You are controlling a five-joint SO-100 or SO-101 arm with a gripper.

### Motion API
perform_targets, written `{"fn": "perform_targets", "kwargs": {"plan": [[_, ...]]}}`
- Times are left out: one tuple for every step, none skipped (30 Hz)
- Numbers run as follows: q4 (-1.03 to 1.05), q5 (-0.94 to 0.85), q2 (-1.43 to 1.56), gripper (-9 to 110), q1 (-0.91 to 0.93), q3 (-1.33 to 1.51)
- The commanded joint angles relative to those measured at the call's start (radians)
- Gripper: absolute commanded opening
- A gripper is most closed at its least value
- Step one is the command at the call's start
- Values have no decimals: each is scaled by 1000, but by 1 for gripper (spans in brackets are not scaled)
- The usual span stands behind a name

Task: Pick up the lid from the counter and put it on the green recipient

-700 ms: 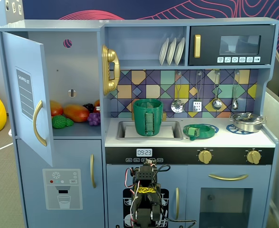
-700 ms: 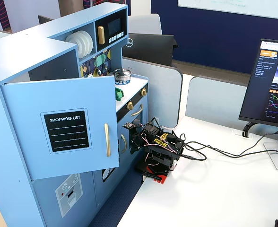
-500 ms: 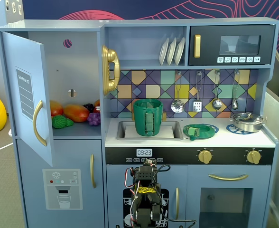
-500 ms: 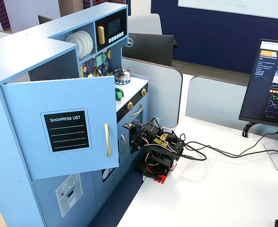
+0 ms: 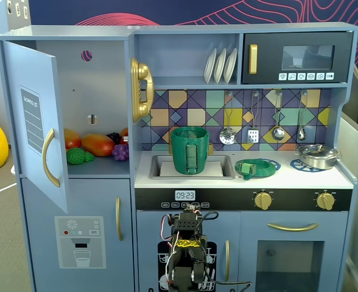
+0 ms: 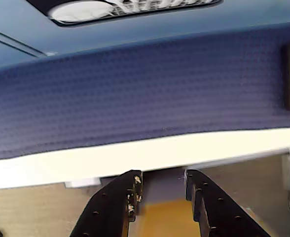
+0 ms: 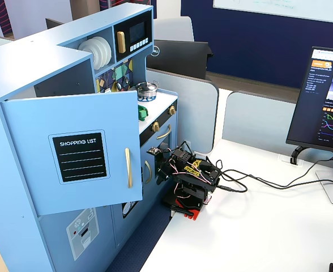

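Gripper (image 6: 161, 185) parted, empty; flat round lid (image 5: 257, 167) beside cylindrical pot (image 5: 190, 149).

white counter (image 5: 288, 177), lid (image 5: 256, 167), silver pan (image 5: 317, 156)

Open counter around lid (image 5: 256, 167); pan (image 5: 317, 156) aside.

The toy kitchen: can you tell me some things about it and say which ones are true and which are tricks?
1. The lid lies on the counter beside the sink. True.
2. The green pot stands in the sink. True.
3. The gripper holds the lid. False: it holds nothing; the arm is folded low in front of the kitchen.
4. The silver pan sits inside the fridge. False: it sits on the stovetop, at the right in a fixed view.
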Motion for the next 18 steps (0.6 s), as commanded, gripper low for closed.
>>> {"fn": "perform_targets", "kwargs": {"plan": [[-112,-91,-97,0,129,-207],[-150,-100,-138,0,158,-291],[-186,-129,-183,0,190,-377],[-224,-150,-227,0,222,-462],[-258,-150,-272,0,253,-546],[-290,-153,-316,2,290,-627],[-310,-160,-359,4,321,-704],[-328,-153,-402,7,356,-775],[-351,-152,-436,9,393,-834],[-390,-144,-465,13,426,-873],[-436,-123,-486,17,459,-897],[-480,-89,-502,24,488,-914],[-525,-67,-509,30,512,-922],[-572,-41,-511,37,532,-919],[-609,-18,-511,43,549,-916],[-634,-9,-511,46,563,-913],[-652,-3,-512,48,575,-907],[-664,0,-515,49,581,-905]]}}
